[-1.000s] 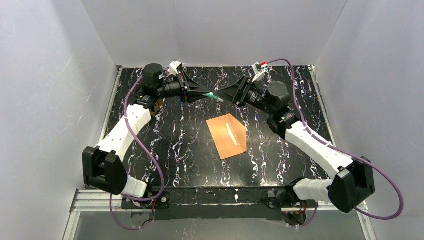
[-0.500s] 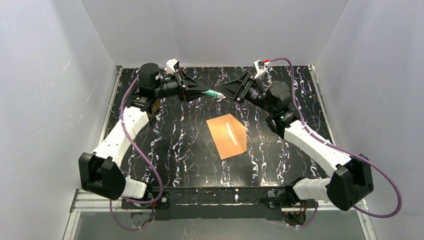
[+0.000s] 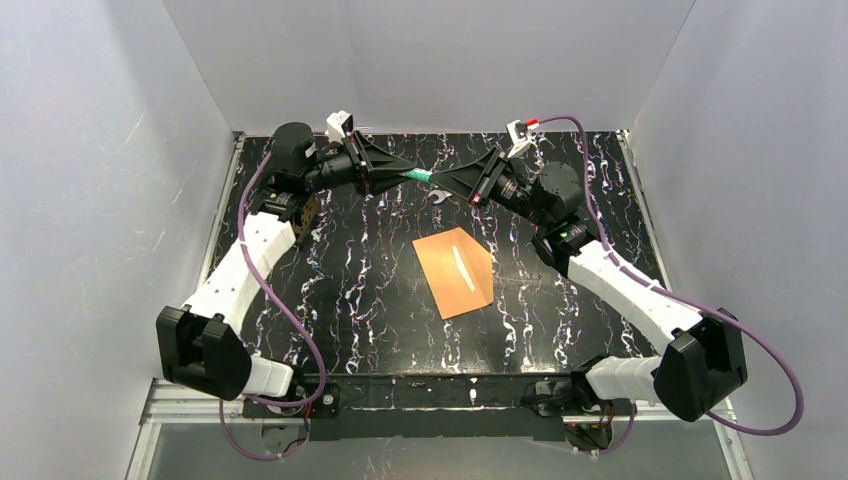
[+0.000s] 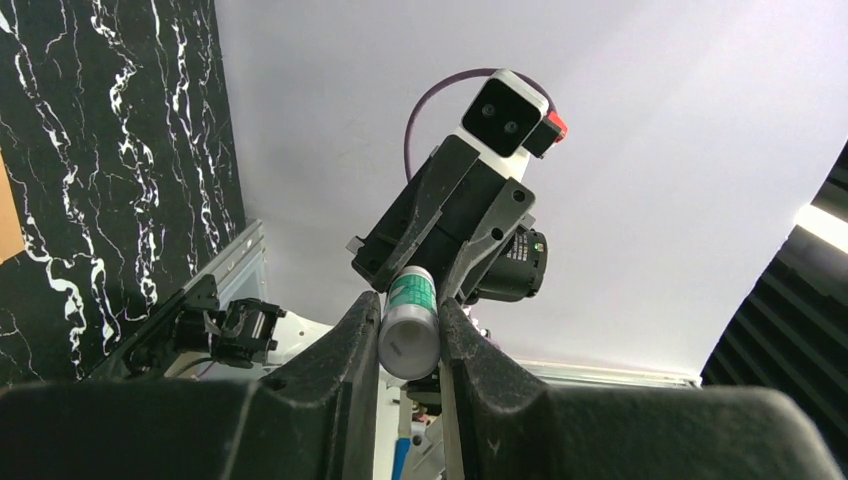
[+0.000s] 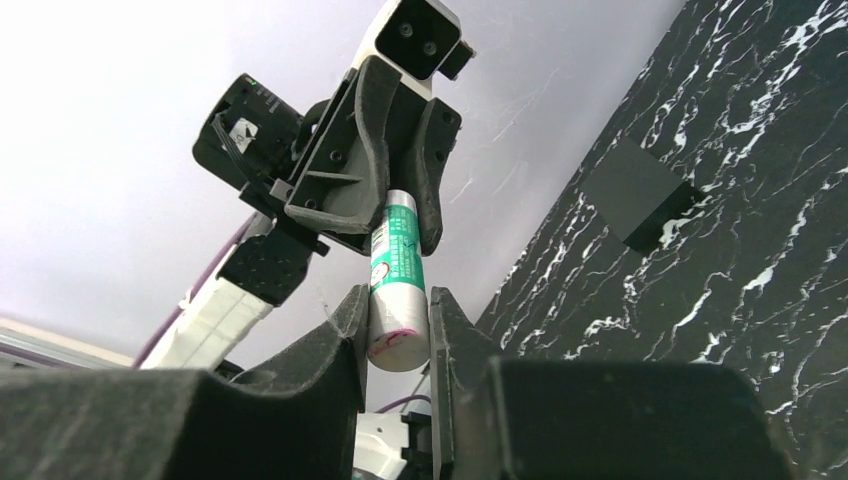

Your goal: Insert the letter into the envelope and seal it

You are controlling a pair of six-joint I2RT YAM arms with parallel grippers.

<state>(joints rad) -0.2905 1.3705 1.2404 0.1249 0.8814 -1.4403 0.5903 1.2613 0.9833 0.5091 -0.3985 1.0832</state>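
- 9 o'clock side: left gripper (image 3: pixel 402 173), raised over the far part of the table (image 3: pixel 340 290) and pointing toward 3 o'clock. It is clenched on a green-and-white glue stick (image 3: pixel 418 175); its wrist view shows both fingers (image 4: pixel 352 345) pressed to the tube.
- Glue stick is in the air, long axis roughly 9-to-3, bridging the gap between the two grippers.
- 3 o'clock side: right gripper (image 3: pixel 441 181), pointing toward 9 o'clock, nose to nose with the left one. Its fingers (image 5: pixel 345 335) lie against the tube's other end on both sides, which reads as a grasp. Likely step: uncapping or handover.
- The envelope (image 3: pixel 455 272) lies flat on the table, about 5 o'clock from the stick, apart from both grippers.
- A pale streak (image 3: pixel 461 264) crosses its face. Cannot tell whether the flap is down.
- The letter is not visible anywhere; probably inside.
- The right gripper is the nearer one. A small silver wrench lies on the table between stick and envelope; the right forearm (image 3: pixel 600 265) passes off the envelope's 2 o'clock corner.
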